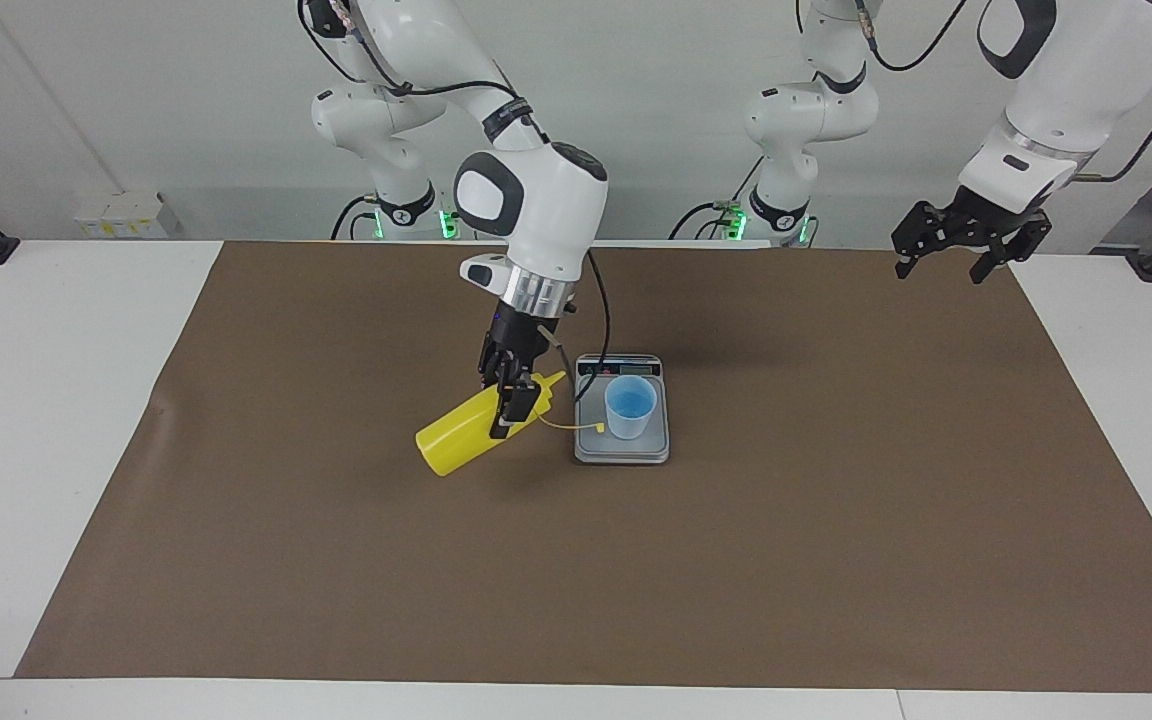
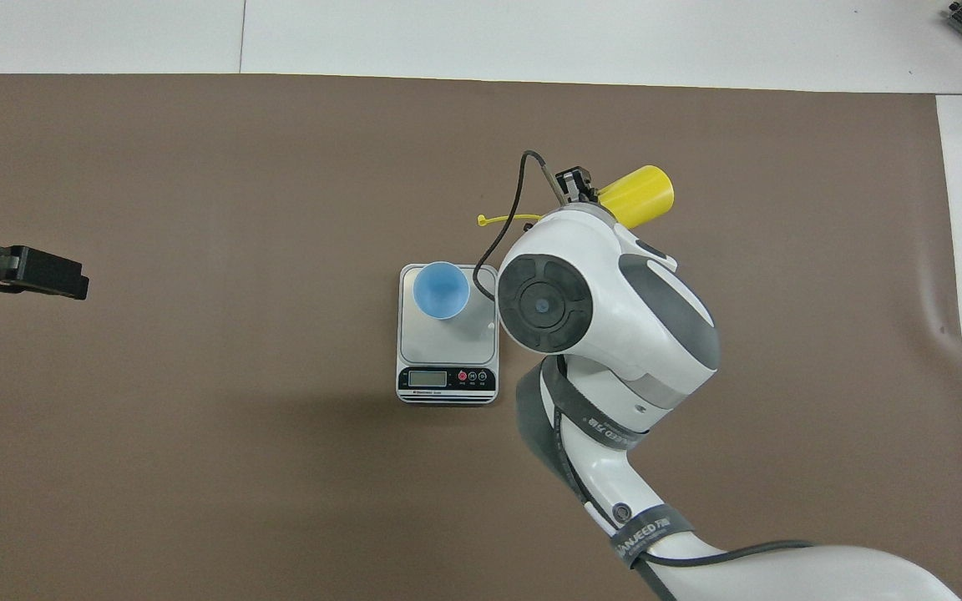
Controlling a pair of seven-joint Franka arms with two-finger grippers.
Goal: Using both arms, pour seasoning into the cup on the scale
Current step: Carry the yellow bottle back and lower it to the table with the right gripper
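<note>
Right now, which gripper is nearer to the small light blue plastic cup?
Right. The right gripper, shut on the yellow bottle, hangs beside the scale bearing the cup; the left gripper waits, open, at its table end.

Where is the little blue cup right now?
The blue cup stands upright on the scale mid-table, on the part of the plate farthest from the robots, beside the tilted yellow bottle.
</note>
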